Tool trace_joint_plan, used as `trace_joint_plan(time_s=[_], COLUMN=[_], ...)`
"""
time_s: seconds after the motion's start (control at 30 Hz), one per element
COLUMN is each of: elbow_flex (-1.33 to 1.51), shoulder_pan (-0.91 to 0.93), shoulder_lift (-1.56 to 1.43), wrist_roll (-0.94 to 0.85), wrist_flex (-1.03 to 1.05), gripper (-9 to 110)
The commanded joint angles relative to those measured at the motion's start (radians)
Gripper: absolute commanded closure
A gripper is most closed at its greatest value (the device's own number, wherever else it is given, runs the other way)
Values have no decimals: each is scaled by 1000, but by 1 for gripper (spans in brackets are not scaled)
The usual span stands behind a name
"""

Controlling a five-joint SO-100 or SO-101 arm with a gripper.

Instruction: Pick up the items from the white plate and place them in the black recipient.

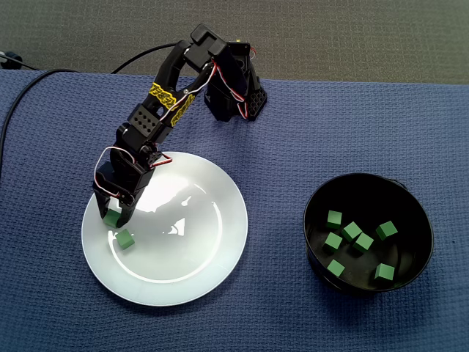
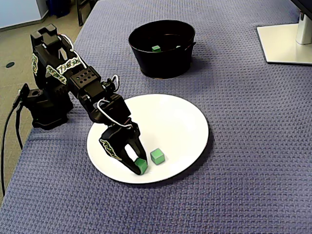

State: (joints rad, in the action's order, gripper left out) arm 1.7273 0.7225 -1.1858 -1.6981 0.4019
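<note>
In both fixed views my gripper (image 1: 112,214) (image 2: 132,165) reaches down to the left part of the white plate (image 1: 192,253) (image 2: 178,122). Its fingers stand on either side of a small green cube (image 1: 111,219) (image 2: 141,166) and press on it, low at the plate's surface. A second green cube (image 1: 126,239) (image 2: 157,156) lies loose on the plate just beside the gripper. The black bowl (image 1: 308,224) (image 2: 162,63) stands apart from the plate and holds several green cubes (image 1: 352,231) (image 2: 156,48).
The arm's base (image 1: 234,95) (image 2: 46,109) stands at the edge of the blue cloth that covers the table. A black cable (image 1: 15,110) (image 2: 10,122) runs off from the base. A white stand's foot (image 2: 287,41) sits at the far corner.
</note>
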Motion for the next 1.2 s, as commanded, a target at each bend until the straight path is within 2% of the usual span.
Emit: trace_joint_plan(time_s=[0.0, 0.1, 0.3, 0.43, 0.53, 0.77, 0.83, 1.0, 1.17], elbow_flex=[2, -44, -353, -624, -798, -948, -946, -1020, -1080], shoulder_pan=[-9, -12, -55, -176, -330, -755, -862, -1037, -1183], shoulder_lift=[-37, -95, -296, -382, -419, -440, -413, -235, 3], wrist_roll=[61, 163, 479, 762, 989, 1486, 1566, 1655, 1557], wrist_flex=[-14, 61, 580, 904, 1058, 1075, 1026, 910, 879], gripper=[101, 101, 101, 101, 101, 102, 102, 102, 102])
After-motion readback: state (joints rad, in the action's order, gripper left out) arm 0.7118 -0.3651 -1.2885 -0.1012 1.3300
